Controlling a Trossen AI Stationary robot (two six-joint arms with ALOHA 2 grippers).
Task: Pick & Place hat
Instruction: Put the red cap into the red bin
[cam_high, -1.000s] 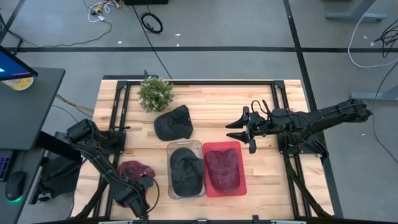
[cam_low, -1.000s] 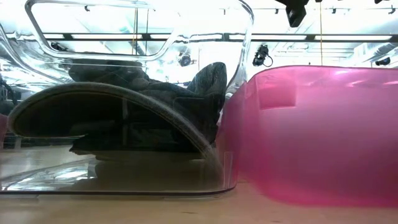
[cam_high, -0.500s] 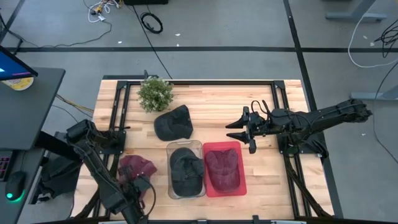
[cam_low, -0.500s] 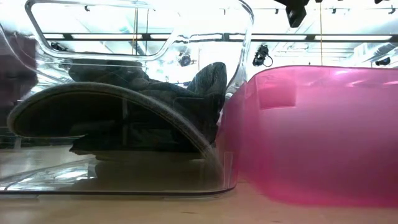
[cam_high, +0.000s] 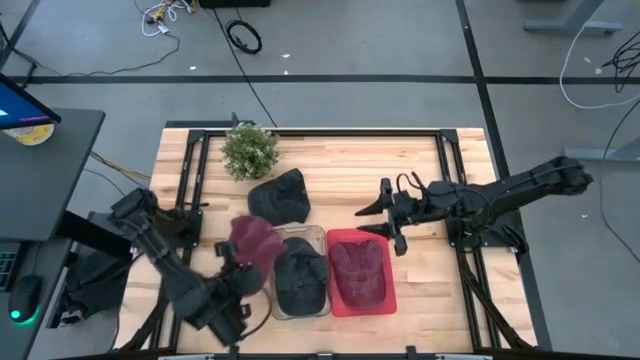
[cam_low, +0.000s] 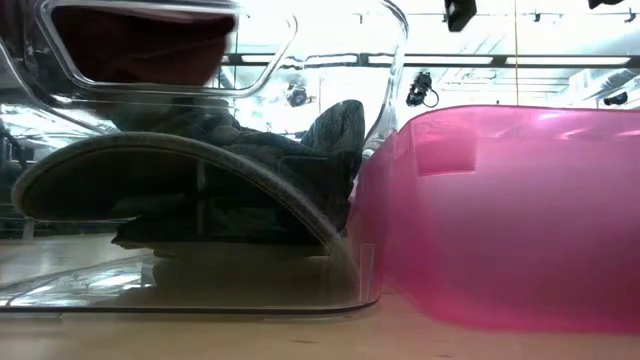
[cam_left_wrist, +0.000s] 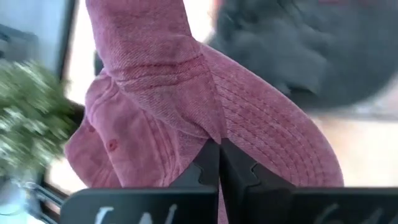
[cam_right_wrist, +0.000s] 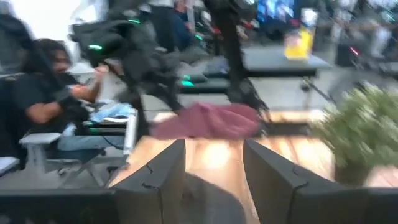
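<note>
Your maroon hat (cam_high: 256, 241) is up off the tabletop (cam_high: 330, 165), hanging just beside the left edge of the clear bin (cam_high: 322, 303). The left tool (cam_left_wrist: 219, 163) has its fingers pinched together on the hat's cloth; in the left wrist view the fabric bunches right at the fingertips and the brim spreads out past them. In the low view you see the same hat (cam_low: 140, 45) as a dark red shape through the upper part of the clear bin's wall.

The clear bin already holds a dark grey hat (cam_high: 298, 272), whose curved brim shows through the wall in the low view. Touching the bin on its right is the red bin (cam_high: 389, 297), with a second maroon hat (cam_high: 357, 270) lying inside it. A third, dark hat (cam_high: 278, 197) lies on the bare wood just behind the clear bin, and a small green plant (cam_high: 249, 150) stands further back near the far left corner.

Your right tool (cam_high: 385, 222) hovers over the wood just behind the red bin, fingers partly open and holding nothing. In the right wrist view you can make out a seated person (cam_right_wrist: 46, 84) beyond the tabletop.
</note>
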